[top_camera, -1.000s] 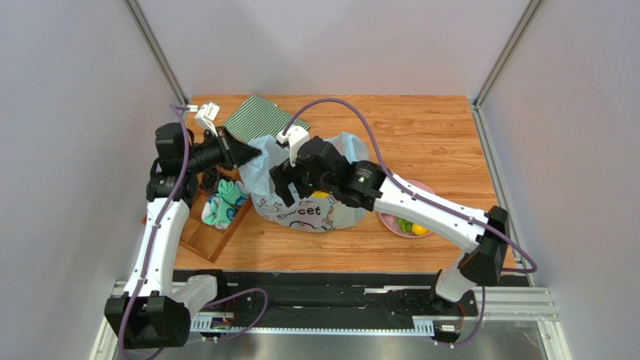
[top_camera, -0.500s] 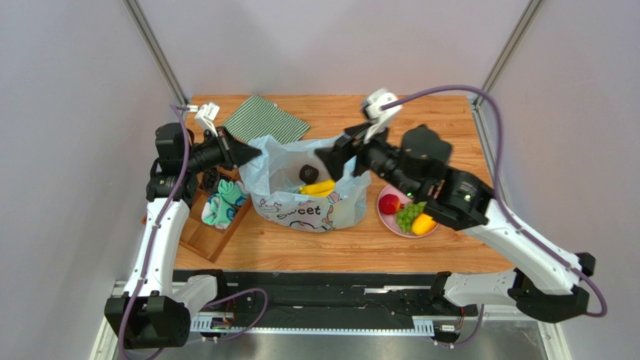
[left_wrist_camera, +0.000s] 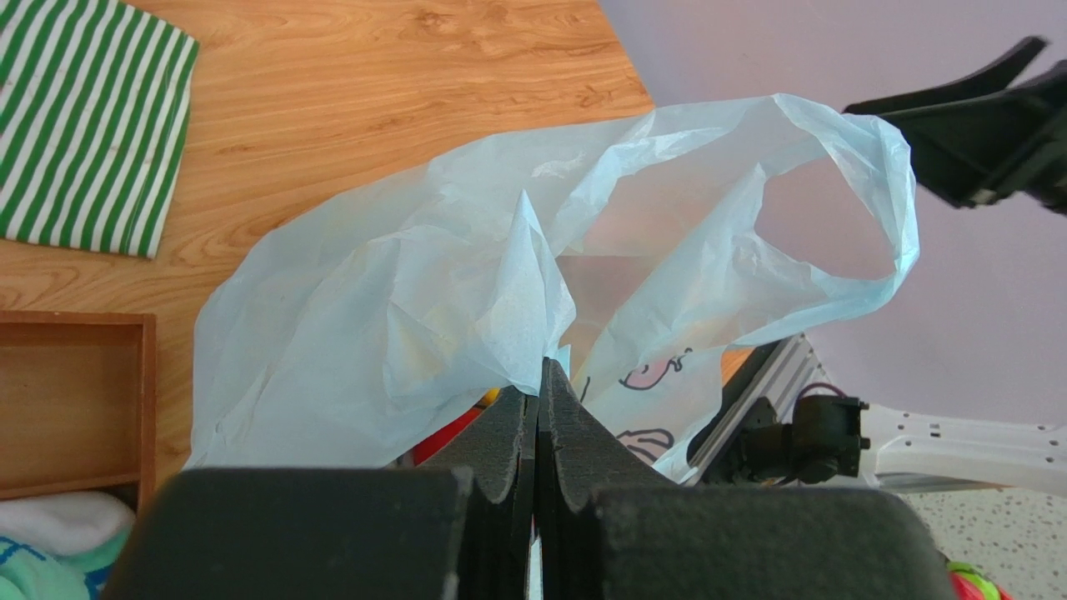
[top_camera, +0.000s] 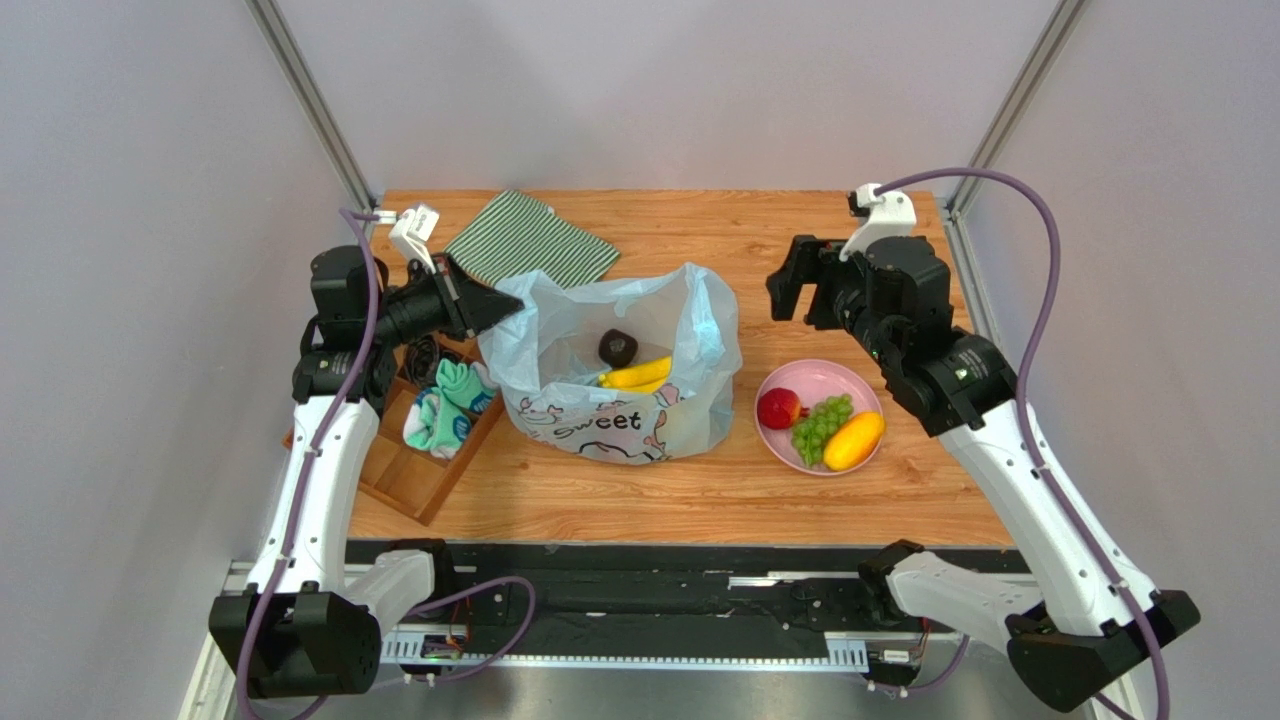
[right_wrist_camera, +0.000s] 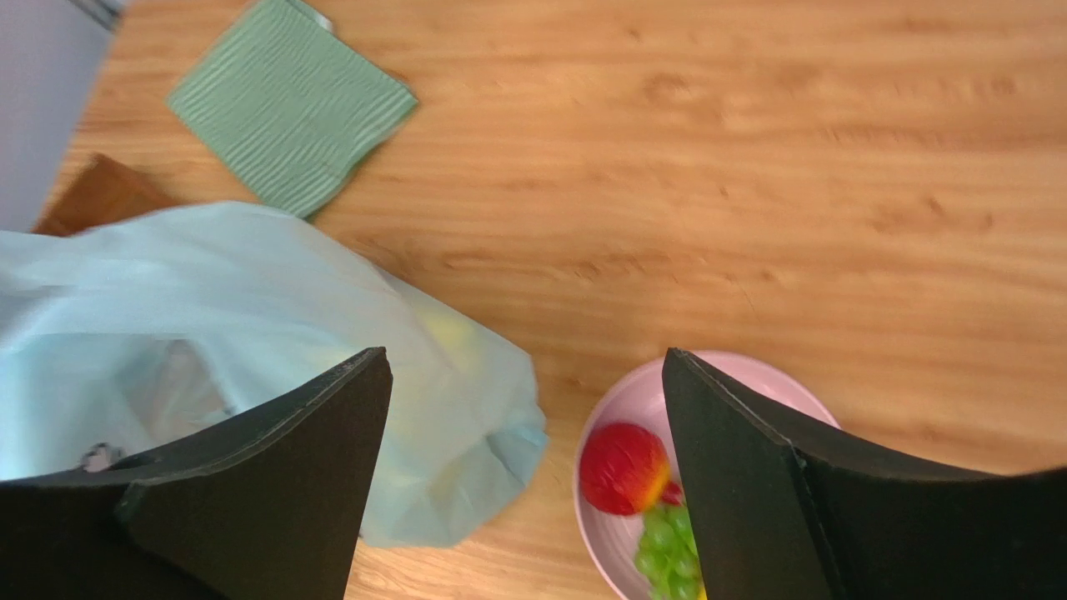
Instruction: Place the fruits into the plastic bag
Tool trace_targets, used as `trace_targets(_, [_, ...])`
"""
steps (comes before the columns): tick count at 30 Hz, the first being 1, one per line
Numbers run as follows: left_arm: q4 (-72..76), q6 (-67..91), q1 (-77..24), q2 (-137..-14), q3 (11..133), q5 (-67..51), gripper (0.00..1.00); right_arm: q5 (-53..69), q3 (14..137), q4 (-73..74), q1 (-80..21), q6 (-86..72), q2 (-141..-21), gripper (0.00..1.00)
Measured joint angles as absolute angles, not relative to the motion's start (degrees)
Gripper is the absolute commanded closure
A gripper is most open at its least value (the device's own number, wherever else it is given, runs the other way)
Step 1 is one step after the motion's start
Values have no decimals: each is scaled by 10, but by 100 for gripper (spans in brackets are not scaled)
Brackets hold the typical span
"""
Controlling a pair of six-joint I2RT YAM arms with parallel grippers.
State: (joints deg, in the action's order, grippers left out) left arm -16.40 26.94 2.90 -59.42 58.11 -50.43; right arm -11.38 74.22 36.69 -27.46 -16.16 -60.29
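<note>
The pale-blue plastic bag (top_camera: 616, 383) stands open at mid-table, holding a dark avocado (top_camera: 616, 347) and a yellow banana (top_camera: 637, 374). My left gripper (top_camera: 504, 311) is shut on the bag's left rim and holds it up; the wrist view shows the film pinched between its tips (left_wrist_camera: 541, 375). A red apple (top_camera: 778, 408), green grapes (top_camera: 819, 431) and an orange-yellow mango (top_camera: 854, 441) lie on the pink plate (top_camera: 813, 380). My right gripper (top_camera: 800, 281) is open and empty, high above the table behind the plate; its wrist view shows the apple (right_wrist_camera: 624, 468) and the bag (right_wrist_camera: 251, 313) below.
A green striped cloth (top_camera: 532, 237) lies at the back left. A wooden tray (top_camera: 394, 473) with rolled teal-white socks (top_camera: 448, 405) sits left of the bag. Grey walls and metal posts close in the table's sides and back.
My right gripper has come out of the bag, empty, and swung right and back to above the table behind the plate. The avocado and banana now show in the bag. The left gripper has not moved.
</note>
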Motion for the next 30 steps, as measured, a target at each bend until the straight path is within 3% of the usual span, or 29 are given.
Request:
trace_targets(7, [-164,269,29,-594,581,-504,100,-73,634,374,-177,-190,-612,16])
trace_targets(15, [-164,269,29,-594,581,-504,100,-58,563,371,-176,-203,-673,22])
trace_targets(23, [-164,269,29,-594,581,-504,100,-46,521,349,-192,-213,-733,15])
trace_targets(30, [-164,269,29,-594,581,-504,100,-34,515,328,-198,-212,-787,15])
